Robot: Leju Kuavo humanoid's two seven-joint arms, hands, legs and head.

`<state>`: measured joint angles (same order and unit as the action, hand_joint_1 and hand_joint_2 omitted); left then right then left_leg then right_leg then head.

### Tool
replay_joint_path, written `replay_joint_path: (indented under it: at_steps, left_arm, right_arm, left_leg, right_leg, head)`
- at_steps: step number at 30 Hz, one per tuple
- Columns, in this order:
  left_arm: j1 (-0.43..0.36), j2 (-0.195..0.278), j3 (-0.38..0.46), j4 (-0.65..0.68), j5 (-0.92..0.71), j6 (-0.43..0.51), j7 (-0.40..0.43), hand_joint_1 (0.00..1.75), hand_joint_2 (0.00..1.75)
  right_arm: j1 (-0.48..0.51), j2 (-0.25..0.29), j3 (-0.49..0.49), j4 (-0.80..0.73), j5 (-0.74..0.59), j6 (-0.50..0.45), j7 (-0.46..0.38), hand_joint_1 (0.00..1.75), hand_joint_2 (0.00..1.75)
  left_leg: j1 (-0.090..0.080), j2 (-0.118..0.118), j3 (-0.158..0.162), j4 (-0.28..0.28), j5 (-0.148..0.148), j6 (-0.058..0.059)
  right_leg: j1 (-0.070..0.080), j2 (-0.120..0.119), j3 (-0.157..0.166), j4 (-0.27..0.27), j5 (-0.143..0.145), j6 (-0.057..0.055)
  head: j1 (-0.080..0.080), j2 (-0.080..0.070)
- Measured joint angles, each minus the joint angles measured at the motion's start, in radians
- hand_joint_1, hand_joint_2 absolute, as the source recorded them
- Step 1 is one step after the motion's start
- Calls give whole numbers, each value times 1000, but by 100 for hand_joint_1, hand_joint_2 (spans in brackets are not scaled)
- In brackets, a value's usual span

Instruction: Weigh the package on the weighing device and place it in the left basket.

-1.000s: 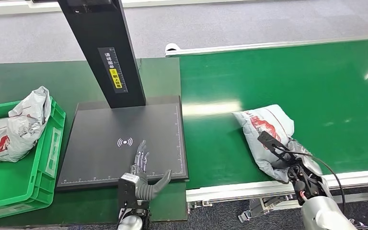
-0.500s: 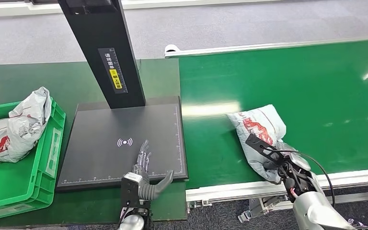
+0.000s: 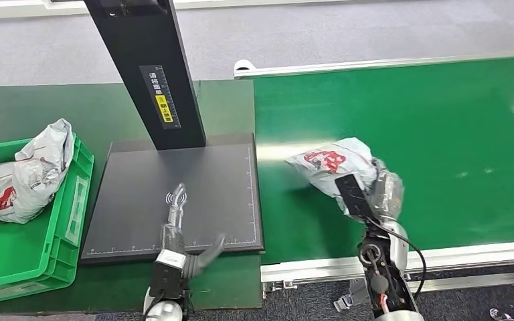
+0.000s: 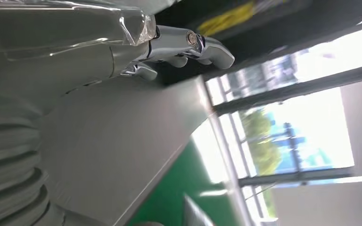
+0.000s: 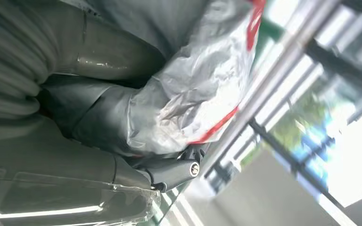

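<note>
Just right of the weighing device (image 3: 174, 197), the right hand (image 3: 373, 194) grips the package (image 3: 328, 164) over the green conveyor belt (image 3: 442, 134), its forearm rising from the belt's near rail. Close up, the thumb and dark fingers (image 5: 176, 170) wrap the crumpled plastic. The left hand (image 3: 177, 231) reaches over the near edge of the dark platform, fingers extended and apart, thumb splayed to the side, holding nothing; its fingertips (image 4: 202, 47) lie stretched above the grey plate.

Between package and platform lies a strip of bare belt, then the platform's right edge. A black post (image 3: 150, 73) stands at the platform's far side. The left basket (image 3: 33, 247) sits just beside the platform's left edge, with another bag (image 3: 23, 177) resting in its far corner.

The package is a wrinkled grey-white poly bag with red printing, bunched where the hand grips it.
</note>
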<state>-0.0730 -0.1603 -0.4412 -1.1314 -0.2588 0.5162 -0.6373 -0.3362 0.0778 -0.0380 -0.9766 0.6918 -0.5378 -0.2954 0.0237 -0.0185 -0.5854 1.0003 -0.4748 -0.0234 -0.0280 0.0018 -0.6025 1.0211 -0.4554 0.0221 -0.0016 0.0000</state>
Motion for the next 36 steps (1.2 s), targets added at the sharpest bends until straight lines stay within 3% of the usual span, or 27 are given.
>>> replay_joint_path:
  at_steps: [5,12,15,18,20,25,32,36]
  left_arm:
    - [-13,19,59,-142,-47,-30,-2,0,175]
    - [-24,28,95,-237,-58,4,-43,0,175]
    - [-38,30,115,-301,-83,30,-42,0,175]
    - [-60,33,141,-369,-118,43,-15,0,175]
    - [-80,33,156,-397,-129,45,1,0,175]
    - [-95,33,177,-432,-136,45,9,0,175]
    - [-99,33,187,-446,-138,45,9,0,175]
    - [-102,33,197,-450,-133,52,14,0,175]
  right_arm:
    - [116,21,8,-260,-94,-46,-62,175,175]
    - [164,38,23,-424,-162,-47,-104,175,175]
    - [166,43,57,-471,-187,62,-51,175,175]
    - [140,53,139,-457,-205,309,53,175,175]
    - [114,69,205,-409,-210,421,87,175,175]
    - [74,91,297,-325,-216,442,93,175,175]
    - [50,95,332,-288,-224,453,97,175,175]
    - [18,109,364,-230,-224,566,127,175,175]
  left_leg:
    - [-1,3,-1,0,0,1]
    - [-1,2,-1,0,0,1]
    - [-1,3,-1,0,0,0]
    - [0,6,-1,0,0,0]
    - [0,6,0,0,0,0]
    - [0,4,-1,0,1,-1]
    - [-1,3,-2,0,1,-1]
    - [0,6,-1,0,1,-1]
  right_leg:
    - [-1,1,-1,-1,0,0]
    - [-2,1,-1,-1,1,0]
    - [-1,2,-1,0,1,0]
    - [0,5,-2,0,1,0]
    - [0,5,-2,0,1,-1]
    - [0,3,-2,1,1,-1]
    - [-1,3,-2,0,1,-1]
    - [-1,5,-2,0,1,-1]
  head:
    - [0,0]
    - [0,0]
    - [0,0]
    - [0,0]
    - [0,0]
    - [0,0]
    - [0,0]
    - [0,0]
